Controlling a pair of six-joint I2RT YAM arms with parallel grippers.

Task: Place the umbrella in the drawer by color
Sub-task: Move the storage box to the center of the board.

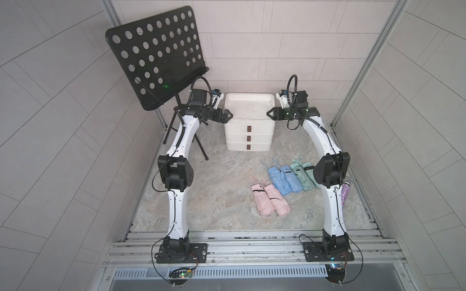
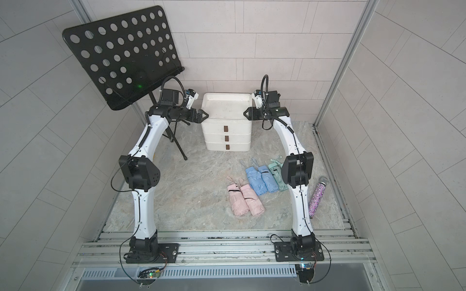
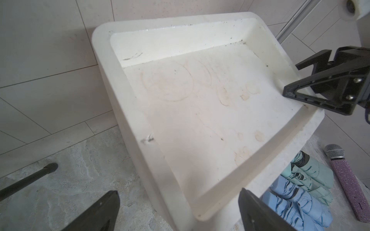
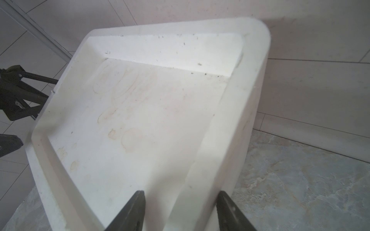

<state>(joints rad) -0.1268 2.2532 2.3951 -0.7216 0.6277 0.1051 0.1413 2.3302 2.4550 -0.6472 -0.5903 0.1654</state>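
Tugging could tip the drawer unit [image 1: 237, 129]: right gripper [image 4: 181, 193] fingers [image 4: 130, 214] half-spread astride its 3 o'clock rim [image 4: 234, 120], hold unclear; left gripper [image 3: 178, 191] fully spread, empty.

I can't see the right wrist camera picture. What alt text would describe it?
The right claw straddles one side wall of a white drawer unit, looking down into its stained top tray; whether it pinches the wall is unclear. The left claw shows open at the opposite side, and a marbled table lies below.
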